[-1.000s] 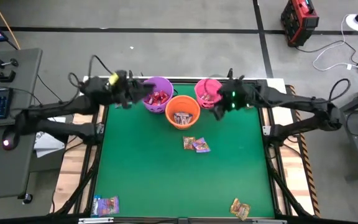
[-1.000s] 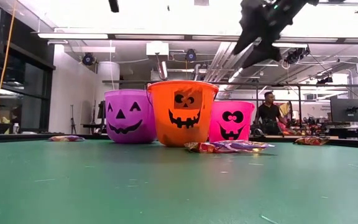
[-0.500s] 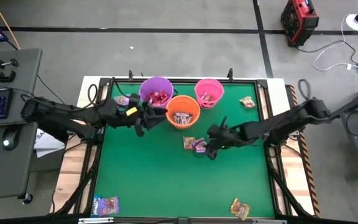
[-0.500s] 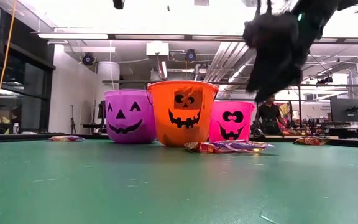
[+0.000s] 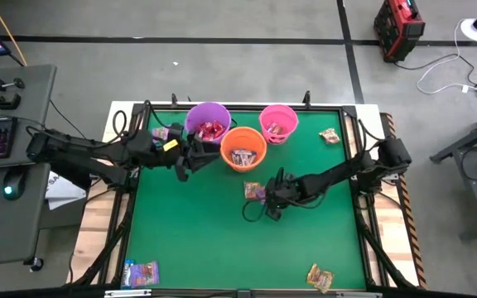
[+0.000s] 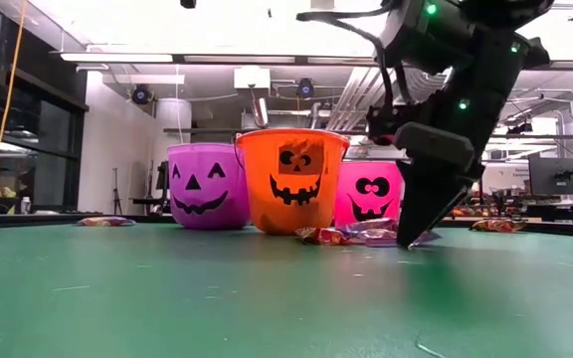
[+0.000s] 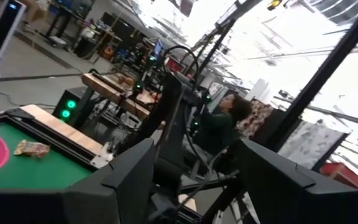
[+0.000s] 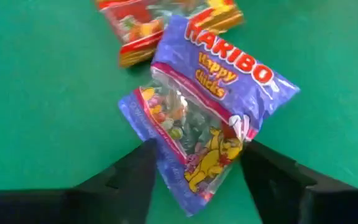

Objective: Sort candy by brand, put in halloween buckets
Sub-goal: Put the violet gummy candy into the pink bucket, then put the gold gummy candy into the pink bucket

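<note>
The right gripper is half open and closing, its fingers either side of a purple candy bag lying on the green counter. The left gripper, open, hovers beside the orange bucket.

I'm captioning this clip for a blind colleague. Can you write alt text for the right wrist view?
A purple Haribo bag lies on the green table, directly ahead of the right claw, whose two dark fingers stand open to either side of the bag's near end. A red and yellow packet lies just beyond it, partly under its far end.
</note>
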`<action>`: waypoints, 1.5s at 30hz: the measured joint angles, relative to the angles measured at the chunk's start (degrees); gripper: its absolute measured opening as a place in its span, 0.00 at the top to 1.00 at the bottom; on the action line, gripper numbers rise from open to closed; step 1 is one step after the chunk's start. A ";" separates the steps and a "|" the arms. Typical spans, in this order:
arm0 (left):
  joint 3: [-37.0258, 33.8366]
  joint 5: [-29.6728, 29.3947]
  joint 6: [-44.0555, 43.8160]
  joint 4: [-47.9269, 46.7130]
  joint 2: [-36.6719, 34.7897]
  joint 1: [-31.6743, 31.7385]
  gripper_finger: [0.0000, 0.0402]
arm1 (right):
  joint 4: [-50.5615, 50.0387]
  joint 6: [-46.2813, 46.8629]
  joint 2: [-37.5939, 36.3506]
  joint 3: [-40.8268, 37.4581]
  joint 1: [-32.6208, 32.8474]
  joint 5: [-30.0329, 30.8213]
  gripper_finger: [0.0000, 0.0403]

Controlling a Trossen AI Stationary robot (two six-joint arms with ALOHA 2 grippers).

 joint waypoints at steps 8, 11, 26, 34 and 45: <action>0.00 2.31 2.48 -0.19 -1.96 -0.02 0.45 | -6.02 2.64 -10.16 2.39 0.21 -1.97 0.95; 0.00 2.09 4.37 -0.49 -3.24 0.02 0.45 | -15.63 0.76 -16.79 5.38 -0.40 2.54 0.96; 0.04 -1.11 6.88 -2.98 -4.66 2.45 0.45 | -20.21 -11.93 -29.89 10.28 -21.58 21.45 0.96; 0.02 -1.10 4.20 -4.95 -4.66 2.64 0.45 | -12.85 -13.40 -25.11 10.03 -31.99 10.05 0.74; 0.03 -1.10 3.88 -7.47 -4.66 2.62 0.45 | -17.08 -12.15 -27.02 10.14 -29.12 -16.75 0.44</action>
